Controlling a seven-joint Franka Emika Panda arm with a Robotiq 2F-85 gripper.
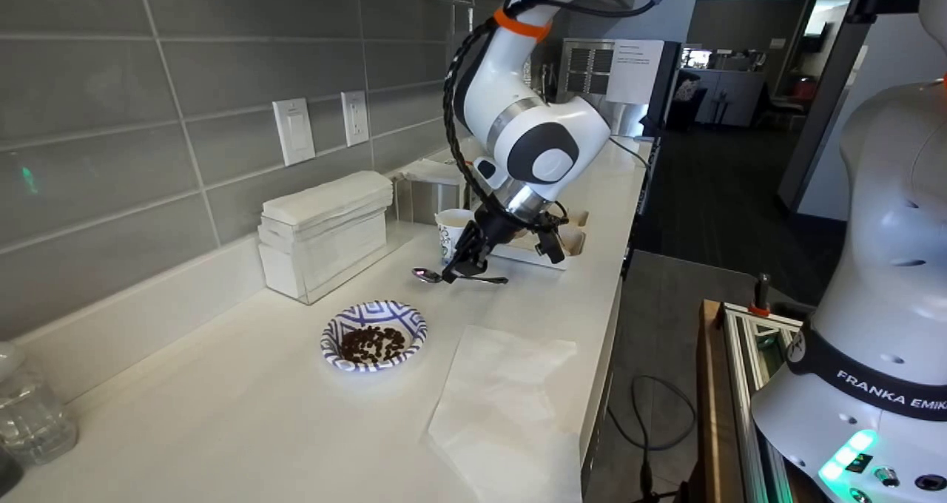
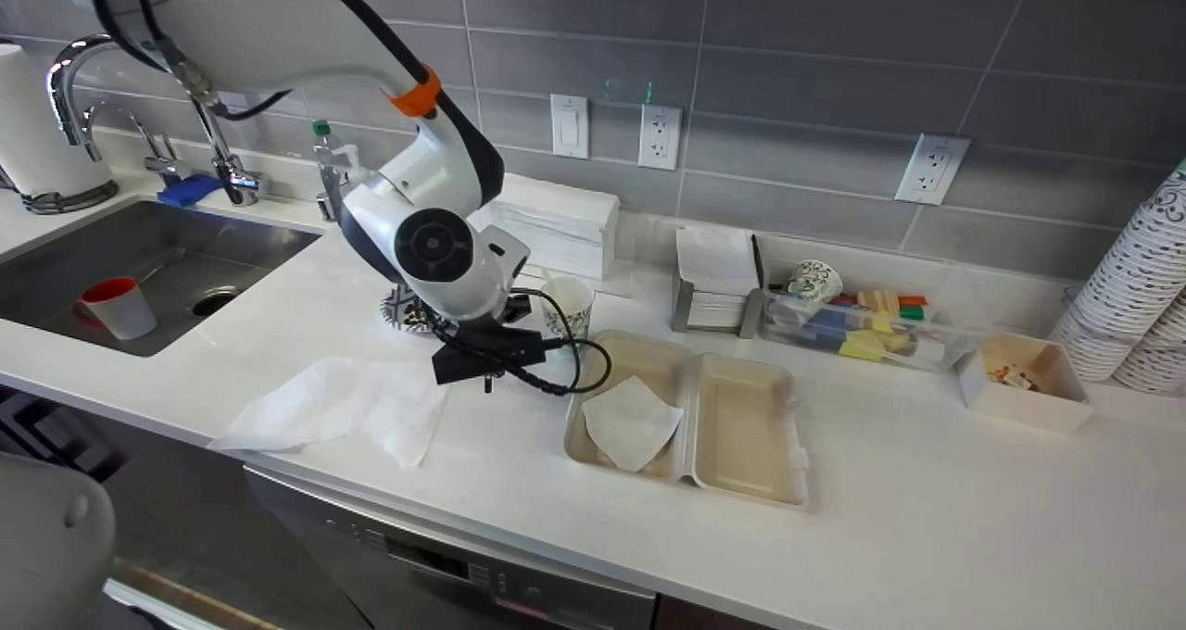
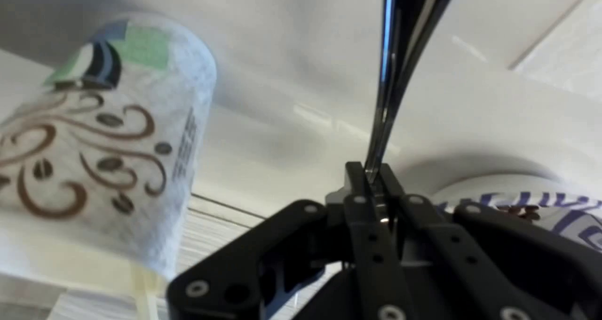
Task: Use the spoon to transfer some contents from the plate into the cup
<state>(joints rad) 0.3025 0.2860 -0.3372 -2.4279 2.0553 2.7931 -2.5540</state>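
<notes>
Your white bench (image 1: 237,422) carried the things. In an exterior view, a beige clamshell takeout box (image 2: 746,426) lay open on it, with a white napkin sheet (image 2: 361,403) at nine o'clock from the box. Seen there between the two, your claw (image 3: 370,172) was squeezed narrow, its tips pinching the dark metal spoon (image 3: 399,70). In an exterior view you had the blue-patterned white plate (image 1: 376,314) at ten o'clock from the napkin sheet, and the printed paper cup (image 1: 447,235) upright at one o'clock from the plate, near the claw. The spoon was at two o'clock from the plate, its bowl at nine from the tips, its handle pointing toward three. The dark brown bits (image 1: 370,346) sat inside the plate.
</notes>
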